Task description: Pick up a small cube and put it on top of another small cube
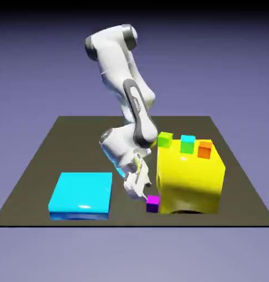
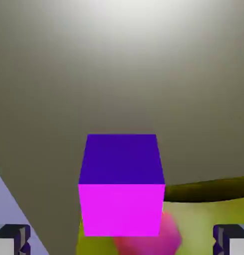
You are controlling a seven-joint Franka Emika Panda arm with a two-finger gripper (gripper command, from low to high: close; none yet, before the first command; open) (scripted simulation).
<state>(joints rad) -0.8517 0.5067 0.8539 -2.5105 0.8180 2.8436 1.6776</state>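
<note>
The small cube (image 1: 153, 204), purple with a magenta top, sits on the dark table close against the front left corner of the big yellow block (image 1: 191, 179). My gripper (image 1: 143, 193) hangs slanted just above it on the exterior view's left side. In the hand view the small cube (image 2: 122, 184) fills the lower middle. My gripper (image 2: 122, 241) is open, one grey fingertip (image 2: 12, 239) at the bottom left corner and the other at the bottom right, both well clear of the cube's sides. Nothing is held.
On top of the yellow block stand a lime-green cube (image 1: 165, 139), a green cube with a cyan top (image 1: 187, 144) and an orange cube (image 1: 204, 149). A flat cyan slab (image 1: 81, 193) lies at the table's front left. The yellow block (image 2: 208, 219) shows beside the cube.
</note>
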